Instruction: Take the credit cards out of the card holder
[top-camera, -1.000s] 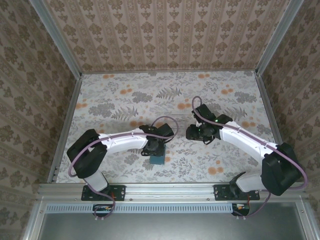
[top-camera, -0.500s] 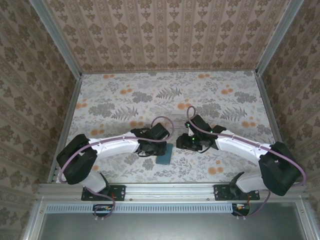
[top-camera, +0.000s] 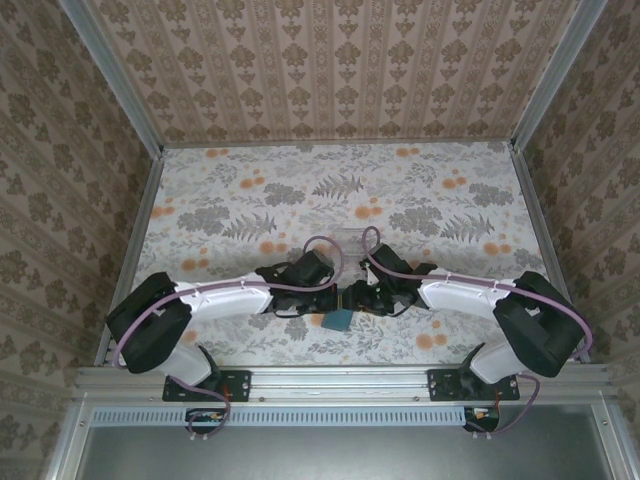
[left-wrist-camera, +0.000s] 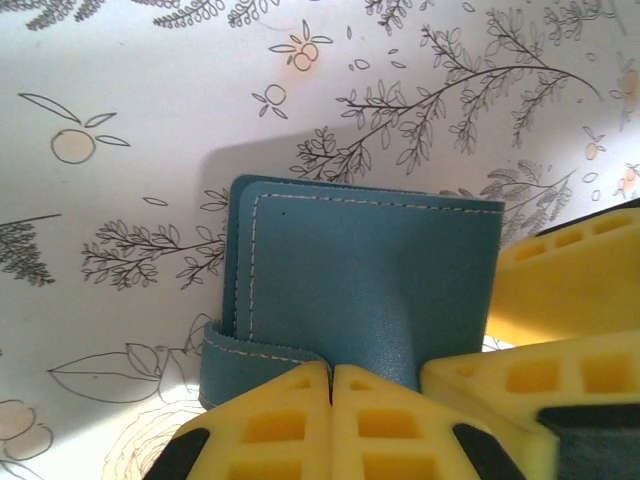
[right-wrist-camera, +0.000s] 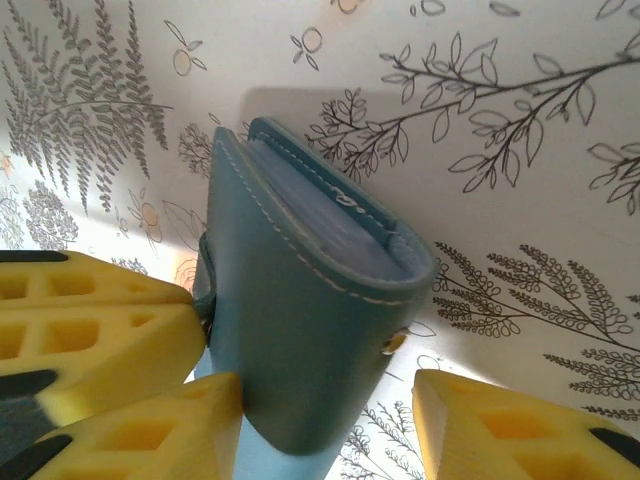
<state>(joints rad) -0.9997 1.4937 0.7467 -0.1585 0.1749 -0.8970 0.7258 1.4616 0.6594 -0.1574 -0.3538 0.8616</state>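
Sitting right between the two hands, the card holder (left-wrist-camera: 370, 280) is seen folded shut, teal with white stitching along the edges. Its near edge is pinched by the left hand (left-wrist-camera: 330, 378): the yellow pads are pressed almost together on it, and the leather is creased just above them. A little side tab (left-wrist-camera: 235, 360) is looped out just left of that hand's fingertips.

From the right wrist view, the spine is turned toward the right hand (right-wrist-camera: 328, 390), and the wallet is tilted up rather than lying flat. This hand is spread around it. Its left pad is touching the teal cover, while its right pad is held a bit apart with patterned table (right-wrist-camera: 520, 130) visible in the gap, so nothing is actually clamped there. A grey-blue layer can be made out between the two panels at the far edge; whether that's a card or just the pocket can't be told.

The other hand's yellow fingers (left-wrist-camera: 560, 270) are seen just right of the left hand, close against the wallet's right edge.
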